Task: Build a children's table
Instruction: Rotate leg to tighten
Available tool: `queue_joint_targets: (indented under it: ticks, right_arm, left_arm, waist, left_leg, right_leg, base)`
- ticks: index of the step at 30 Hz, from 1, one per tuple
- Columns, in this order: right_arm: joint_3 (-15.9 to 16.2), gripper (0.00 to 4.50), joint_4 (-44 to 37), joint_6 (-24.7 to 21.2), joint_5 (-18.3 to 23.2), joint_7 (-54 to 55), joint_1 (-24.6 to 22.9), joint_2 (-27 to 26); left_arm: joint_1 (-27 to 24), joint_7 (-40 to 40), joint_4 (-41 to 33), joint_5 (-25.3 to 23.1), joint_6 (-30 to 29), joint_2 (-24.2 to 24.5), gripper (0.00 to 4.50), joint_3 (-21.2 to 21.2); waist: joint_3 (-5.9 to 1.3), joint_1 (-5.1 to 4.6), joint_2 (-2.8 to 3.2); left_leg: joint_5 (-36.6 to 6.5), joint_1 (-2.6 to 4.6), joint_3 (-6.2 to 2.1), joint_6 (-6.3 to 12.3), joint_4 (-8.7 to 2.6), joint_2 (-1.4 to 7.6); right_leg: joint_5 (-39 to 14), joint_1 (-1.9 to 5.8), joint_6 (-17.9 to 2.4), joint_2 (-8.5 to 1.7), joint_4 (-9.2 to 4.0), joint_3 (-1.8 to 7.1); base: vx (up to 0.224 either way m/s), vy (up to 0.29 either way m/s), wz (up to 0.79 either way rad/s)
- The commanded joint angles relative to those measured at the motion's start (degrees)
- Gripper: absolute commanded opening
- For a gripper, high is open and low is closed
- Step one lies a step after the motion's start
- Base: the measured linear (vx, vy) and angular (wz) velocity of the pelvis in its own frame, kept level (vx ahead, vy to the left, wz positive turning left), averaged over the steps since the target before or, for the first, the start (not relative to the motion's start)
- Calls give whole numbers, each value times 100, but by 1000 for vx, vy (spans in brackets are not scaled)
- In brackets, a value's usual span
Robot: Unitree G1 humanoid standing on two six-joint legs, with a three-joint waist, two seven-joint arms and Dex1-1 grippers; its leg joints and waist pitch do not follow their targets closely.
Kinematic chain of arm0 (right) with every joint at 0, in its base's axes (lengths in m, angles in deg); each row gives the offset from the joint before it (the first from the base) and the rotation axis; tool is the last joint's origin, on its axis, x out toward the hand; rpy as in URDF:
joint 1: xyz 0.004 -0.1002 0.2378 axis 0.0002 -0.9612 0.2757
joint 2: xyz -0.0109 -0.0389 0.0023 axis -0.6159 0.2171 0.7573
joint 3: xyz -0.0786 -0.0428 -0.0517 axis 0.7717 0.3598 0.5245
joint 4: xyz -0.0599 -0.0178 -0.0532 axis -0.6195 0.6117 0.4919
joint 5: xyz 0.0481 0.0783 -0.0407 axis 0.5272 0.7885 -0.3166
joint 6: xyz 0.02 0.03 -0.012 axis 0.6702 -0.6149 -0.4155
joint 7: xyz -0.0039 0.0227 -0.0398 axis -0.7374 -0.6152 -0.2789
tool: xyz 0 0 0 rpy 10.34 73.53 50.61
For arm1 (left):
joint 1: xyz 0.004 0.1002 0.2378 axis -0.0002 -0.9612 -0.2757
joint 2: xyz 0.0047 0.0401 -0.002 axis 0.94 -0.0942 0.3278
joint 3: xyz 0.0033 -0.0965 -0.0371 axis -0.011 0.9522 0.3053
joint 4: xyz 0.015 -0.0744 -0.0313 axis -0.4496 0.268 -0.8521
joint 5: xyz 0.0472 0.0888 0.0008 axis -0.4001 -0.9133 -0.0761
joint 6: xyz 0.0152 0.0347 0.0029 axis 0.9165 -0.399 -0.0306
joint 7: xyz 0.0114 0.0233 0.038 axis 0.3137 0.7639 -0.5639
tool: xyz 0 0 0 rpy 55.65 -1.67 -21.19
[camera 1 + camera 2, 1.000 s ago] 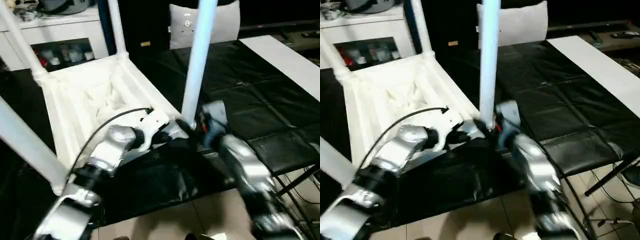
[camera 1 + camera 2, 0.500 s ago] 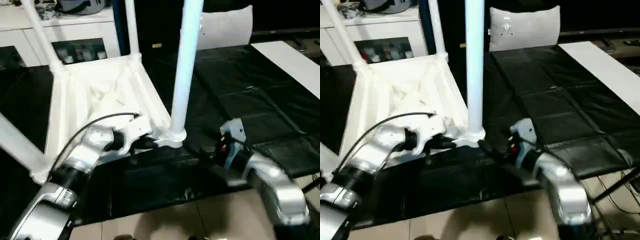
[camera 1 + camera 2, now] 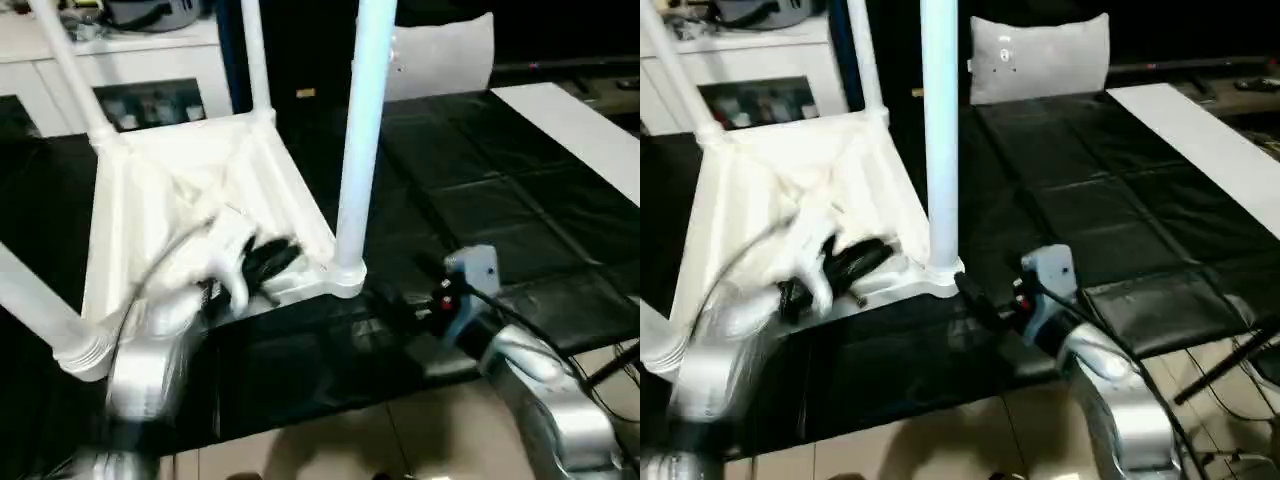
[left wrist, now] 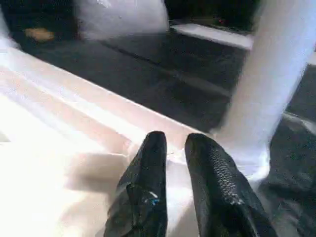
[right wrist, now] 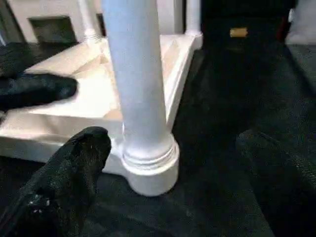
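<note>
The children's table lies upside down on the black mat, its white ribbed underside point(image 3: 170, 190) facing up. All four white legs stand in the corner sockets: near right leg point(image 3: 358, 130), far right leg point(image 3: 252, 55), far left leg point(image 3: 65, 65), near left leg point(image 3: 30, 290). My left gripper point(image 3: 268, 258) moves, slightly open and empty over the ribbed underside, just inside the rim by the near right socket point(image 4: 247, 158). To the right of that leg's base, my right gripper point(image 3: 985, 300) is open, its fingers point(image 5: 64, 182) wide apart and clear of the leg point(image 5: 138, 74).
A grey-white cushion point(image 3: 1040, 55) leans at the back of the mat. A white board point(image 3: 580, 120) lies along the right side. A white cabinet point(image 3: 150, 60) stands behind the table top. The mat's front edge drops to a tiled floor point(image 3: 330, 450).
My right gripper has let go of the near right leg's base and drawn back to the right. My left gripper has pulled back from the corner socket onto the underside. The camera has shifted.
</note>
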Motion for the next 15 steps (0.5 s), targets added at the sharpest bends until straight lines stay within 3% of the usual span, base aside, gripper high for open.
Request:
queue_joint_targets:
  ticks: [1,2,3,4,5,6,7,8,9,10,11,12,13,14,15]
  right_arm:
    - [59,450,-103,-263,98,54,-57,15]
    - [132,450,-30,67,-60,38,-95,34]
    - [168,450,22,258,-146,21,-109,45]
    - [169,450,82,566,-221,6,-128,34]
    - [152,450,120,702,-245,9,-130,18]
    - [172,450,149,669,-95,-218,-159,99]
    - [176,450,146,638,-65,-249,-163,114]
    - [150,450,130,635,-15,-272,-179,119]
    - [121,450,125,686,-19,-243,-184,100]
    - [122,450,94,623,-18,-217,-193,115]
    - [76,450,101,841,-21,-180,-186,45]
    - [50,450,39,663,17,-102,-175,21]
    - [108,450,17,623,-142,-14,-166,92]
    - [106,450,-1,635,-79,-90,-172,94]
    - [93,450,-27,626,-55,-75,-197,98]
  left_arm:
    - [-101,-411,-395,-183,-125,-86,89,-40]
    - [-175,-689,-505,-310,-168,-239,89,-84]
    - [-185,-867,-535,-344,-287,-356,89,-79]
    - [-190,-1085,-599,-346,-505,-454,89,-46]
    - [-188,-1133,-592,-363,-552,-467,89,-37]
    - [-188,-1250,-547,-500,-616,-452,89,-47]
    - [-191,-1264,-549,-519,-632,-449,89,-52]
    - [-202,-1300,-572,-520,-641,-450,89,-16]
    - [-208,-1313,-588,-496,-638,-457,89,16]
    - [-224,-1361,-632,-455,-727,-458,89,63]
    - [-240,-1375,-657,-431,-704,-442,89,85]
    - [-265,-1405,-731,-380,-820,-410,108,130]
    - [-260,-1434,-777,-318,-879,-414,108,192]
    - [-261,-1421,-788,-298,-884,-412,108,195]
    - [-269,-1375,-830,-239,-935,-407,108,180]
  waist:
    - [-244,-32,58]
    - [-256,-117,86]
    - [-256,-180,101]
    - [-193,-280,95]
    - [-132,-232,-28]
    - [-121,-219,-198]
    - [-112,-87,-228]
    - [-117,132,-353]
    - [-146,249,-330]
    - [-231,347,-416]
    - [-252,407,-382]
    - [-211,432,-281]
    - [-212,440,-180]
    - [-237,414,-107]
    - [-309,275,-29]
  left_leg:
    - [-1869,-369,-380,371,-644,185]
    - [-2532,-276,-729,486,-778,489]
    - [-2721,-229,-907,555,-868,615]
    - [-2957,-131,-1173,764,-989,697]
    - [-2881,-243,-1006,855,-772,419]
    - [-2492,-339,-710,701,-450,46]
    - [-1062,127,-135,384,235,-424]
    - [-289,-234,-74,477,260,-421]
    - [-256,-139,-53,607,214,-333]
    - [-344,-405,-185,877,310,-255]
    - [-337,-478,-291,917,401,-181]
    - [-112,-462,-442,889,349,-12]
    - [273,-344,-392,950,92,29]
    - [545,-285,-362,1029,-94,56]
    - [861,-40,-419,1329,-198,268]
  right_leg:
    - [-2499,597,335,-198,-380,31]
    - [-1795,526,147,-172,-84,225]
    - [-1518,485,-30,-136,104,278]
    - [-1439,360,-356,-18,397,387]
    - [-1595,354,-626,-148,275,646]
    - [-2213,372,-542,-328,-126,766]
    - [-4723,52,195,-565,-772,634]
    - [-5366,336,1085,-633,-677,867]
    - [-5466,274,1189,-754,-703,1051]
    - [-4895,580,1032,-1084,-490,1352]
    - [-4413,649,779,-1289,-457,1462]
    - [-3442,603,-113,-1343,-431,1369]
    - [-2560,504,-853,-967,-362,1078]
    - [-2115,441,-999,-623,-233,874]
    - [-1241,251,-937,-171,25,706]
  base:
    - [0,0,0]
    - [9,-52,49]
    - [16,-90,60]
    - [16,-90,60]
    - [22,-112,55]
    - [25,-121,54]
    - [25,-121,54]
    - [42,-125,16]
    - [25,-63,-6]
    - [37,-77,-10]
    - [0,0,0]
    - [0,0,0]
    - [0,0,0]
    - [6,54,-1]
    - [20,86,3]
